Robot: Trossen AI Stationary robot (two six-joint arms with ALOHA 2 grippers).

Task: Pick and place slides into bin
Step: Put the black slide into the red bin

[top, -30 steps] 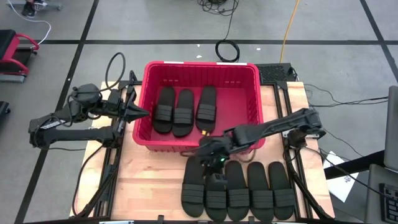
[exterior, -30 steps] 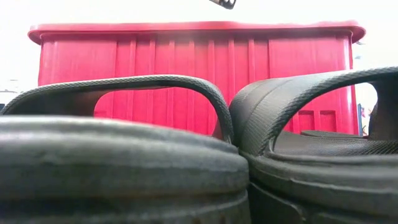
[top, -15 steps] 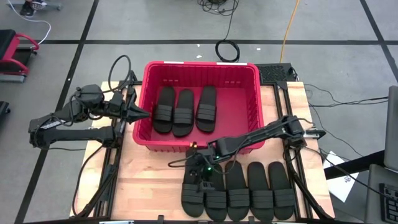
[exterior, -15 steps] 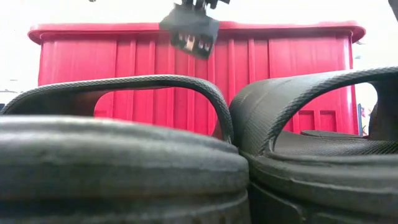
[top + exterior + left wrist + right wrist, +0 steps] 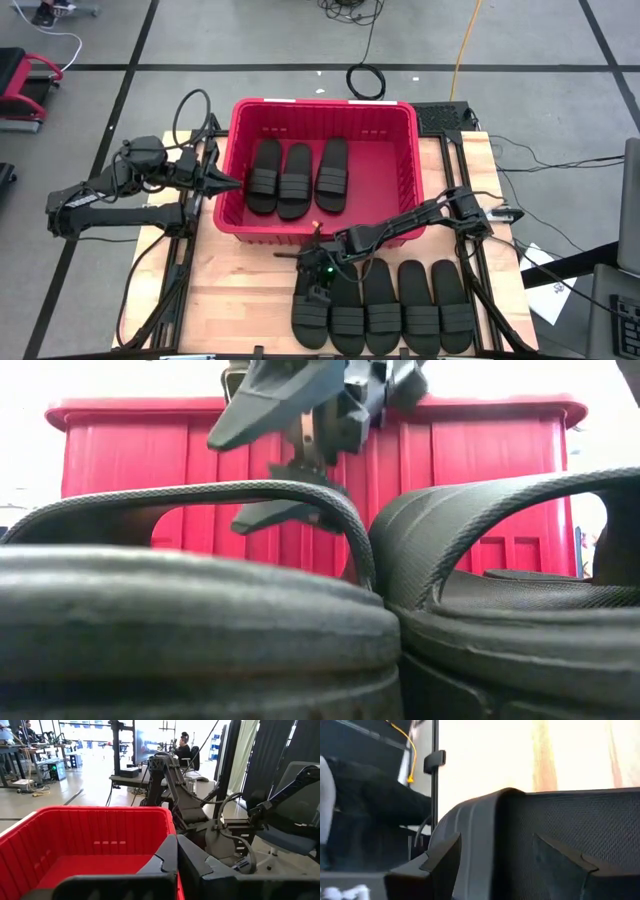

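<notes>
Right gripper (image 5: 318, 285) spread wide astride the strap of the leftmost slide (image 5: 312, 308); bin (image 5: 404, 190) just behind. Left gripper (image 5: 228, 182) closed, beside bin.

Grey concrete floor (image 5: 250, 40) with dark taped lines surrounds the pale wooden table (image 5: 240, 275). A yellow cable (image 5: 465, 40) trails across it.

Matt rubber, glossy plastic, bare wood

The slides (image 5: 200, 630) are matt black rubber with a fine pebbled grain on sole and strap (image 5: 570, 835), ribbed across the strap top. The bin (image 5: 322, 168) is smooth red plastic with a slight sheen, its walls slotted and ribbed. The table (image 5: 240, 280) is pale unfinished-looking wood with visible grain. The right gripper (image 5: 290, 460), at 6 o'clock of the bin, is dark matt plastic, as are the left gripper's fingers (image 5: 165, 862).
</notes>
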